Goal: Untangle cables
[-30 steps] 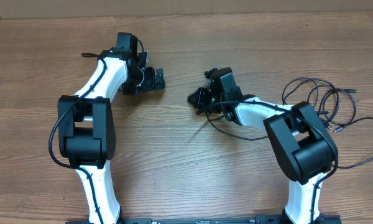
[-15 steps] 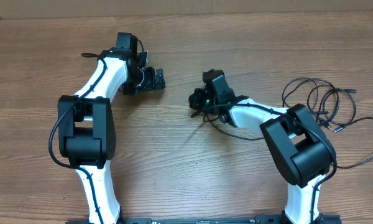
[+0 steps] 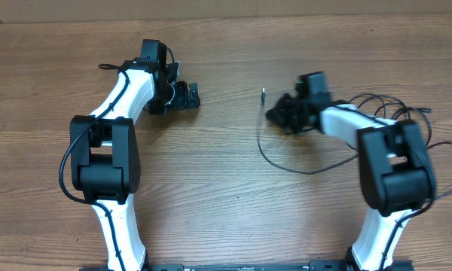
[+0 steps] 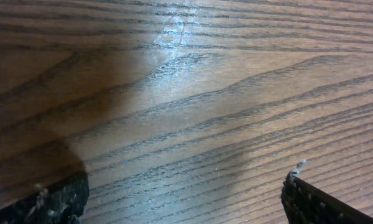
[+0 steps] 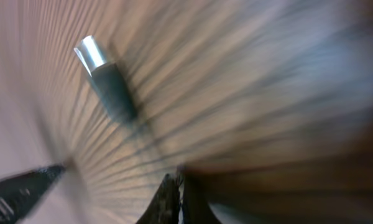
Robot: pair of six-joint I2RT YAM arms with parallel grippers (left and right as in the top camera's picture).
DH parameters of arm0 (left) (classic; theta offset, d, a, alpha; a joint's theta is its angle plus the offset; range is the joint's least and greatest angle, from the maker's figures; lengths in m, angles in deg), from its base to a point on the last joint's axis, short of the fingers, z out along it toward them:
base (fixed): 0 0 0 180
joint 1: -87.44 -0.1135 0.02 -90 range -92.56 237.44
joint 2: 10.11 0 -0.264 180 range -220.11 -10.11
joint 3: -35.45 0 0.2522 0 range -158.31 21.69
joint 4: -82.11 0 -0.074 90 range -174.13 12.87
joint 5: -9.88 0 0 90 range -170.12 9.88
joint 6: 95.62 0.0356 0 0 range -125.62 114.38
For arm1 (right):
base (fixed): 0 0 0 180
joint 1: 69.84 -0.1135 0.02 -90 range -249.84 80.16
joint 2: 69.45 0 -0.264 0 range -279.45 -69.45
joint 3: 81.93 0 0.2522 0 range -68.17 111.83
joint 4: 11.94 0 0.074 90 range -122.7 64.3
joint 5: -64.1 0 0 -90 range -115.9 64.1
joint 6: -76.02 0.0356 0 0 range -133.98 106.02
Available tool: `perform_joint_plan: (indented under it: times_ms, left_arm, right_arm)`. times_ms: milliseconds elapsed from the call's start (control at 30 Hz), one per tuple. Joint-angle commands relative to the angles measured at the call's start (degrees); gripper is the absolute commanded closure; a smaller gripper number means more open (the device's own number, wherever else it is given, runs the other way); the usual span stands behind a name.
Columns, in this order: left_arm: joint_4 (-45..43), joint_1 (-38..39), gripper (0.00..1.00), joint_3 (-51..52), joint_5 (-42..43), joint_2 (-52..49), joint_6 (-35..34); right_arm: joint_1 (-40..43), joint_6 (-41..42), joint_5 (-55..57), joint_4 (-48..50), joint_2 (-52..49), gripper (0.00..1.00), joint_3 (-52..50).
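Left jaws gape wide over the bare table (image 4: 186, 93). Right jaws are pinched together on one black cable (image 3: 259, 139) near its metal-tipped plug (image 5: 105, 74). The remaining cables (image 3: 407, 113) loop loosely at the table's right side.

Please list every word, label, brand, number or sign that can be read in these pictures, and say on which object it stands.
No text can be read in any view.
The brown wooden table shows only wood grain.
The white and black robot arms show no label or number.
The thin black cables and the silver plug tip show no marking; the right wrist view is blurred.
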Motion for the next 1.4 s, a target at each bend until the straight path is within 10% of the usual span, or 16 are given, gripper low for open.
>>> perform_joint_plan:
  times_ms: [0, 267, 500, 1067, 1367]
  left_arm:
    - [0.0, 0.7, 0.0, 3.0, 0.3, -4.6, 0.5]
    - [0.0, 0.7, 0.01, 3.0, 0.3, -4.6, 0.5]
    - [0.0, 0.8, 0.01, 3.0, 0.3, -4.6, 0.5]
    - [0.0, 0.7, 0.0, 3.0, 0.3, -4.6, 0.5]
    - [0.0, 0.8, 0.0, 3.0, 0.3, -4.6, 0.5]
  right_arm:
    - [6.9, 0.4, 4.6, -5.0, -2.7, 0.96, -2.7]
    - [22.1, -0.9, 3.2, -18.5, -2.7, 0.96, -2.7]
    - [28.7, -25.6, -21.3, -21.0, -2.7, 0.96, -2.7]
    - [3.0, -28.1, 5.5, -36.8, 8.8, 0.95, 12.9]
    - [-12.6, -26.6, 20.9, -32.6, 8.7, 0.55, 14.9]
